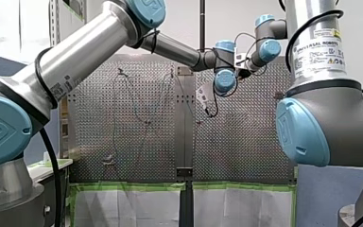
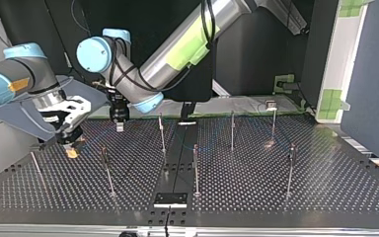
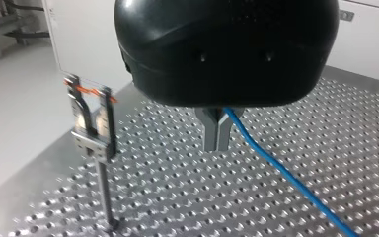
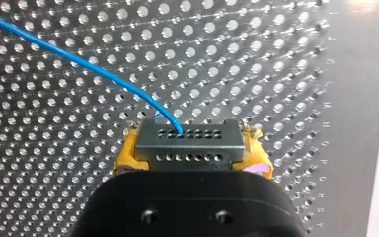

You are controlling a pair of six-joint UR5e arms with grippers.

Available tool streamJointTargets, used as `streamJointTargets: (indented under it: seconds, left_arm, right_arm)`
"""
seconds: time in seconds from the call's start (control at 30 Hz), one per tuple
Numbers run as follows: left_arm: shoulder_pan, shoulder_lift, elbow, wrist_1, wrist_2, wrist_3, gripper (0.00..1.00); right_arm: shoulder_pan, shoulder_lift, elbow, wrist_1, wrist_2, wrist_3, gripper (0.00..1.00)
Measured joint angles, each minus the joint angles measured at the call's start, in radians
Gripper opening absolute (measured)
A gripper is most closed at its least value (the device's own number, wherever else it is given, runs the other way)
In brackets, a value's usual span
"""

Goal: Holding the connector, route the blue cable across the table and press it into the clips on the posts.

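In the right wrist view my right gripper (image 4: 191, 159) is shut on a grey connector (image 4: 189, 139), its yellow pads (image 4: 127, 159) on either side. The blue cable (image 4: 79, 61) leaves the connector's face and arcs away over the perforated table. In the left wrist view my left gripper (image 3: 217, 145) has its metal fingers shut on the blue cable (image 3: 276, 168), which trails off beside them, low over the plate. A post with a clip (image 3: 94, 128) stands beside this gripper. In the top view my right gripper (image 2: 72, 150) is at the left, my left gripper (image 2: 120, 126) just behind it.
Several thin posts stand across the table in the top view, among them one (image 2: 162, 133) near the middle, one (image 2: 232, 131) to its right and one (image 2: 107, 168) close to my right gripper. A black plate (image 2: 170, 199) lies at the near edge.
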Motion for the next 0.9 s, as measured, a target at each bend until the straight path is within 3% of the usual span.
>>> streamJointTargets:
  seconds: [0.5, 0.9]
  left_arm:
    - [0.019, 0.038, 0.004, 0.034, 0.0, -0.004, 0.02]
    - [0.06, 0.038, 0.035, 0.12, 0.017, 0.034, 0.02]
  right_arm:
    - [-0.001, -0.028, -0.003, 0.009, -0.052, 0.0, 0.0]
    - [-0.002, -0.029, -0.017, 0.007, -0.093, 0.0, 0.0]
